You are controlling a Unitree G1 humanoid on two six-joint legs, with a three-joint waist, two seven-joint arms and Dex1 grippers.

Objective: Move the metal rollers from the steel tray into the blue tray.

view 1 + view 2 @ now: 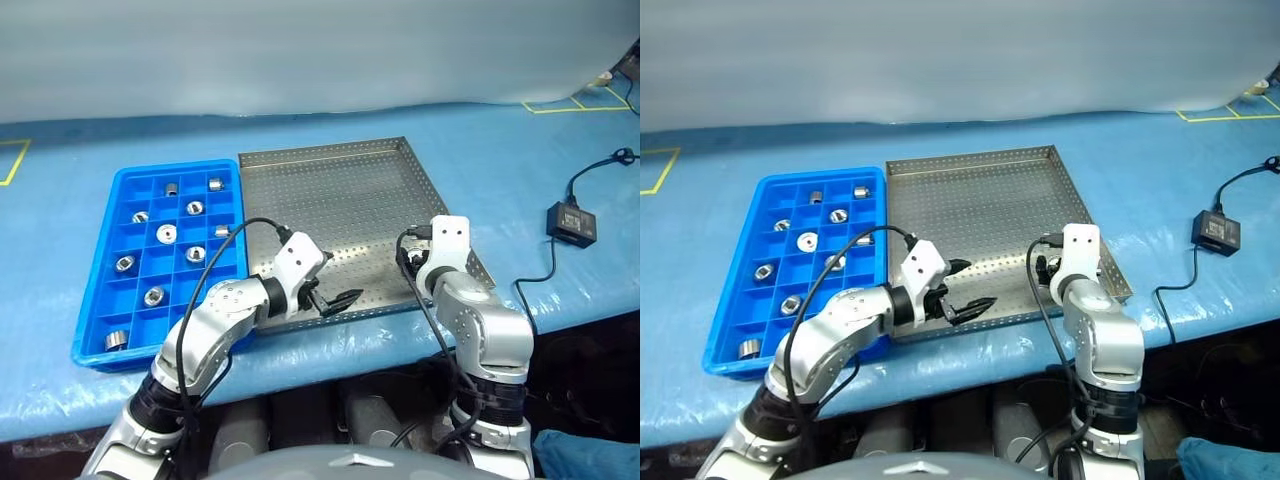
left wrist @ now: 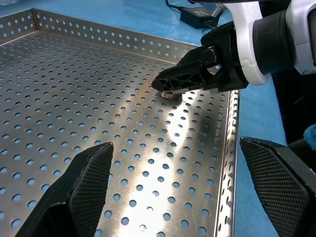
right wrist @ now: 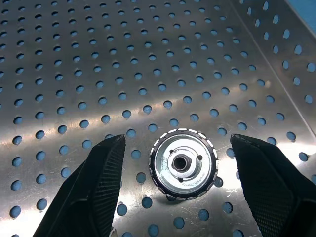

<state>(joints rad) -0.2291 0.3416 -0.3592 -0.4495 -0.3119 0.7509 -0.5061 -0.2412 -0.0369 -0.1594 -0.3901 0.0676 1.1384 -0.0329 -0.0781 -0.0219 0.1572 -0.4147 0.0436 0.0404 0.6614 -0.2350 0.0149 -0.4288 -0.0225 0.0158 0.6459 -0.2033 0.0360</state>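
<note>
The steel tray [image 1: 330, 190] lies in the middle of the blue-covered table. One metal roller [image 3: 183, 163], a round toothed disc with a centre hole, lies flat on its perforated floor near the tray's near right corner. My right gripper [image 3: 176, 140] is open and points down at it, a finger on each side, neither touching. In the left wrist view the same roller [image 2: 170, 95] sits just under the right gripper [image 2: 165, 85]. The left gripper [image 1: 335, 300] hovers open and empty over the tray's near edge. To the left, the blue tray [image 1: 95, 330] holds several rollers [image 1: 166, 233] in its compartments.
A black power adapter [image 1: 571, 222] with its cable lies on the table to the right of the steel tray. Both arms' cables loop over the near table edge. Yellow tape lines [image 1: 565, 104] mark the far right of the cover.
</note>
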